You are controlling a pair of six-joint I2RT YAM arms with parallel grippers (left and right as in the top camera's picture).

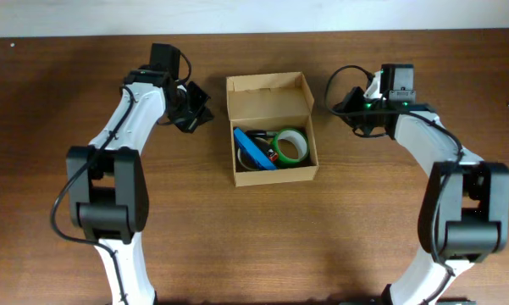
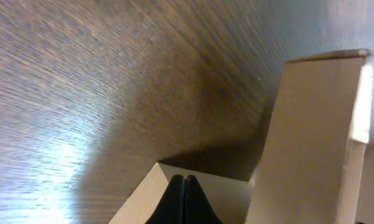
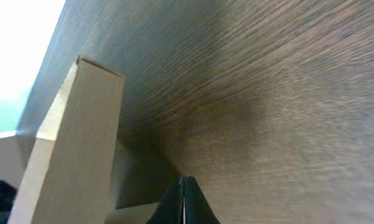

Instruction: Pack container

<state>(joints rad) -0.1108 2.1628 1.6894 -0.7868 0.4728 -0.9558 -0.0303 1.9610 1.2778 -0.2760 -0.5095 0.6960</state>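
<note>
So the container (image 1: 269, 100) is sitting mid-tabletop (image 1: 237, 237) with its flap lid tipped open toward the far edge. Inside there's a flat blue case (image 1: 254, 150) lying at an angle and a green tape roll (image 1: 291, 146) next to it, plus something dark between them I can't make out. Left pincer (image 1: 195, 108) hangs just off the box's left side, fingers pressed together and holding nothing. Right pincer (image 1: 345, 106) is off the right side, also closed up tight and empty, neither one touching the cardboard
</note>
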